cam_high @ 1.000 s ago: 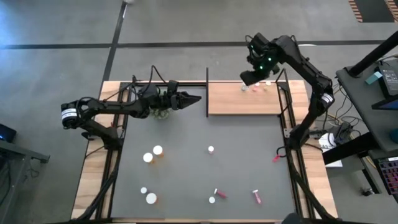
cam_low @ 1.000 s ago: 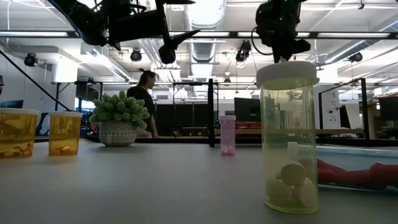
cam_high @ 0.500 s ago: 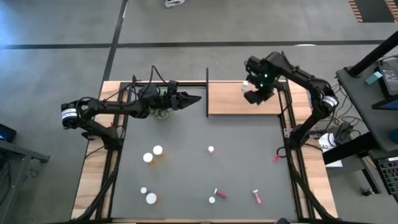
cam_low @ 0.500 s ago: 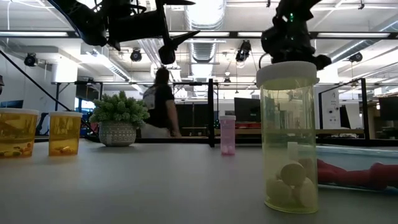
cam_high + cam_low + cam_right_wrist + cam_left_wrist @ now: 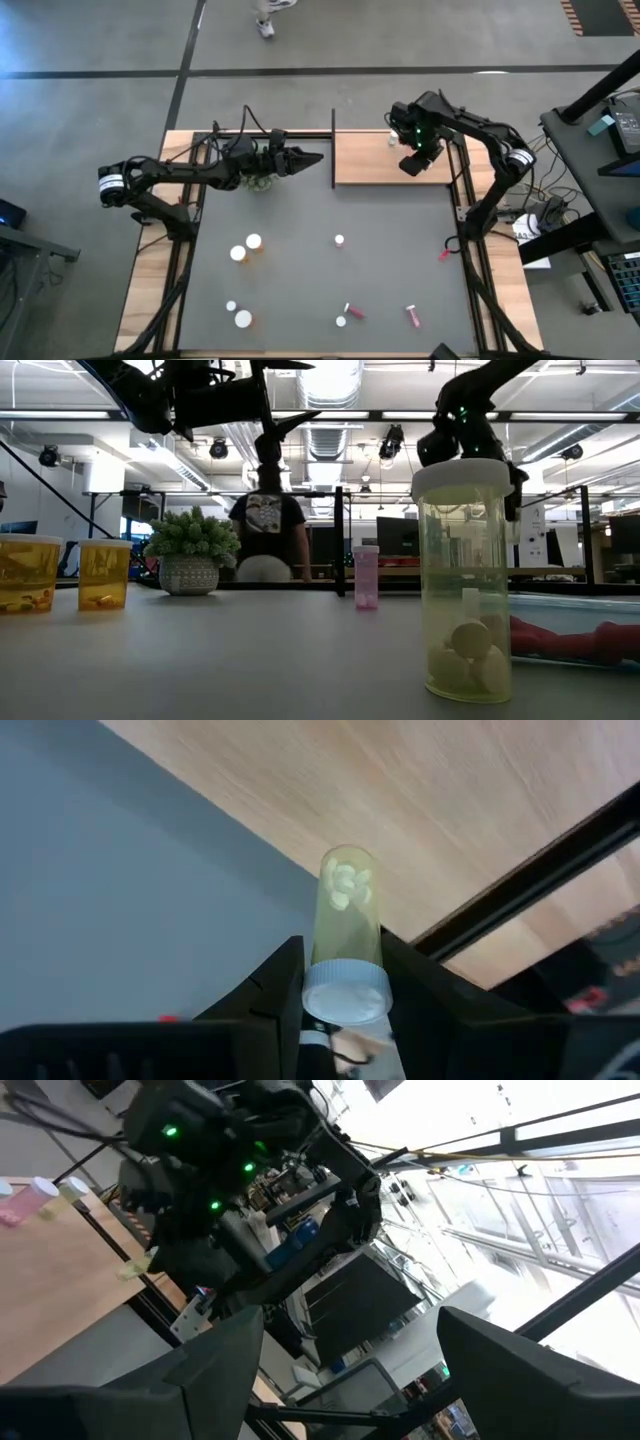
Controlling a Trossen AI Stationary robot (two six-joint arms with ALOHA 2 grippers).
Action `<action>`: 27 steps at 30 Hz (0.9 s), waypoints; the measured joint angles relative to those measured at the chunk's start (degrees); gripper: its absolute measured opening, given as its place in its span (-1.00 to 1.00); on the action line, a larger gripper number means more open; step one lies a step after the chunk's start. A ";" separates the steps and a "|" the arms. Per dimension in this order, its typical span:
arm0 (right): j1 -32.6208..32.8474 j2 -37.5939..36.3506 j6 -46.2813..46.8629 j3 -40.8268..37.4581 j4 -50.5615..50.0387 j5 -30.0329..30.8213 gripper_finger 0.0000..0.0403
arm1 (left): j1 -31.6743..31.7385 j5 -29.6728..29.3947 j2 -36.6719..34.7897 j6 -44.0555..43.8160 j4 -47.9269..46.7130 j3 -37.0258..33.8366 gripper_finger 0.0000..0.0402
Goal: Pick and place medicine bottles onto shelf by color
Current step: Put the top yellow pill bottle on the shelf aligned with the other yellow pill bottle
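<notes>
place: lab/workshop | cues: exposed ceiling ducts (image 5: pixel 330 385); hanging lights (image 5: pixel 220 450); monitors (image 5: pixel 400 538); cabled desk (image 5: pixel 600 170)

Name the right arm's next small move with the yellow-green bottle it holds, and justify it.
Probably lower it onto the shelf: the right gripper grips the yellow-green bottle above the board's edge, near bottles already standing there.

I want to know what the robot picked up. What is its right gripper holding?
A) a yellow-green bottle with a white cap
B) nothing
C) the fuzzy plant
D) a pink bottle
A: in the right wrist view, the right gripper is closed on a yellow-green bottle with a white cap and pale pills inside, over the edge of the wooden shelf.
</notes>
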 joint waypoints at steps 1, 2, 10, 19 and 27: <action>0.00 0.70 -0.70 -0.22 -0.09 0.39 -0.47 | 0.00 0.00 0.00 0.00 0.00 0.00 0.41; 0.00 1.48 -1.20 -0.35 -0.09 0.61 -0.47 | 0.00 -0.01 0.00 0.00 0.00 0.00 0.41; -0.02 5.10 -4.47 -0.28 0.27 5.17 -0.47 | 0.09 -1.57 0.00 0.02 0.00 0.00 0.41; 0.00 5.24 -8.81 -1.34 5.83 5.11 -0.47 | 0.74 -1.64 0.00 0.02 0.00 0.00 0.41; 0.00 5.24 -9.88 -1.38 7.60 5.07 -0.47 | 0.74 -1.72 0.00 0.02 0.00 0.00 0.41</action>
